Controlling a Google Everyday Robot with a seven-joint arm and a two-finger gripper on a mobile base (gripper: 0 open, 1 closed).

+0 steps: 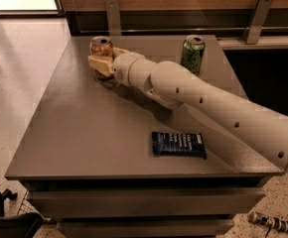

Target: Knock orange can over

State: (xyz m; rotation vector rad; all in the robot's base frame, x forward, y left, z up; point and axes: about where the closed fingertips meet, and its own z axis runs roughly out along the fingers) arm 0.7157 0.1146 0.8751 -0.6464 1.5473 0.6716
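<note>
The gripper (103, 63), half open, closing or not I cannot tell, sits at the upright orange can (101, 44); sweep high to topple it

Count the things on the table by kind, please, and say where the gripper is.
Cans: 2 (orange can, green can)
Dark blue packet: 1
Total: 3
The gripper is right at the orange can.
</note>
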